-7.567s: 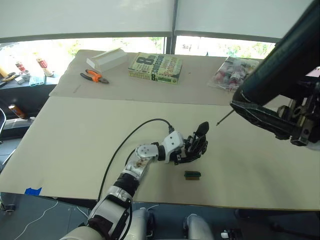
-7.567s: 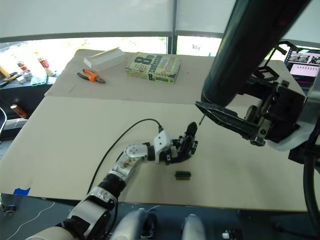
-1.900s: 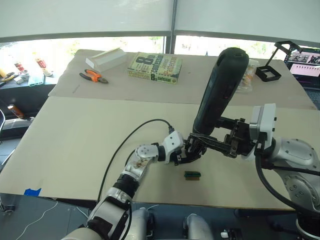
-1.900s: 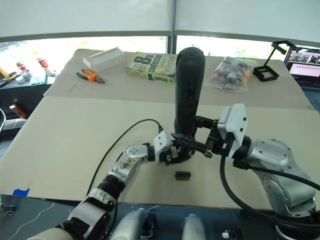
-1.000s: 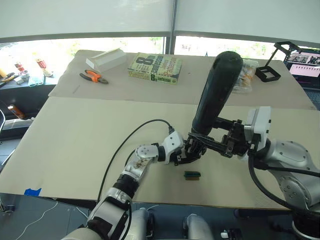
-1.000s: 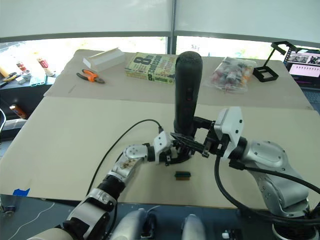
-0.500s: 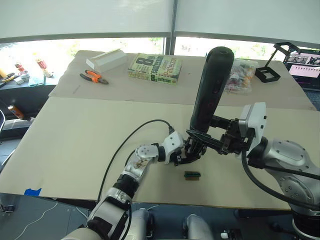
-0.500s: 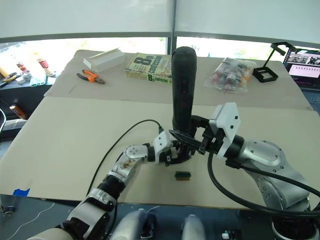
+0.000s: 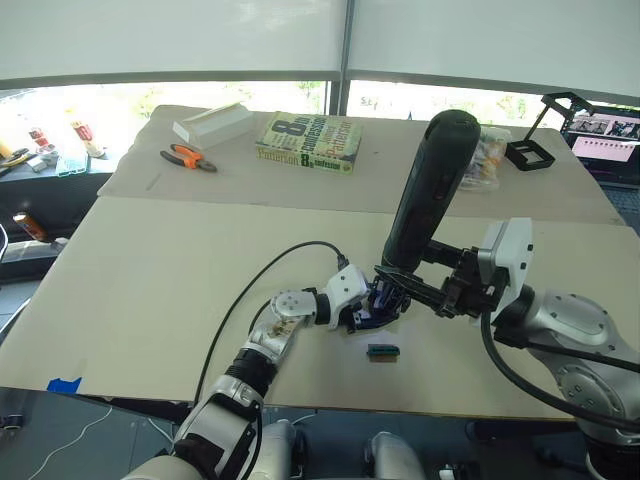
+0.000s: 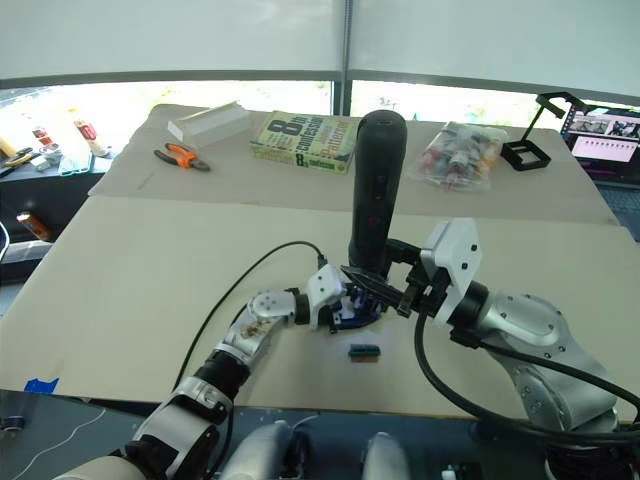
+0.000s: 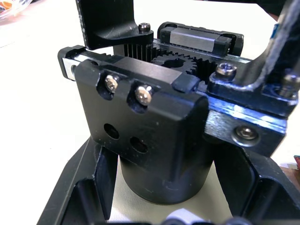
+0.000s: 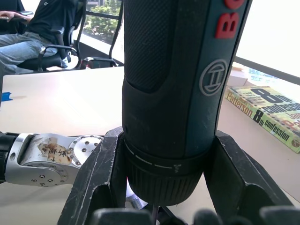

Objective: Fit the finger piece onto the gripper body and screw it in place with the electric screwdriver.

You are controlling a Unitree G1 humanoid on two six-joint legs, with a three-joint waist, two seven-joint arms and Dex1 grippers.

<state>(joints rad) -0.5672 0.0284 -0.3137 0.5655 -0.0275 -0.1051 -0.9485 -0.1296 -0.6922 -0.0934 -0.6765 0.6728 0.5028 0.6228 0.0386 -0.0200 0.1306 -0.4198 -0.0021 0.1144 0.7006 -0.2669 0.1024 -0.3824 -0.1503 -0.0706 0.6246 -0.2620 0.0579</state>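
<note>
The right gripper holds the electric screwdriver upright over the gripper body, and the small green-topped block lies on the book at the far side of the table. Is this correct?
Not fully. The green-topped block lies on the table just in front of the gripper body, not on the book; the left eye view shows it. The right gripper does hold the electric screwdriver upright there.

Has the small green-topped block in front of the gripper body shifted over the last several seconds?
No. The green-topped block lies in the same spot just in front of the gripper body, which the left gripper holds.

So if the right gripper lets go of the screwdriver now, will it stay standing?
Probably not. The electric screwdriver stands tall and nearly upright over the gripper body, so it looks top-heavy. Its round barrel would likely roll on the table. The right gripper holds it low.
</note>
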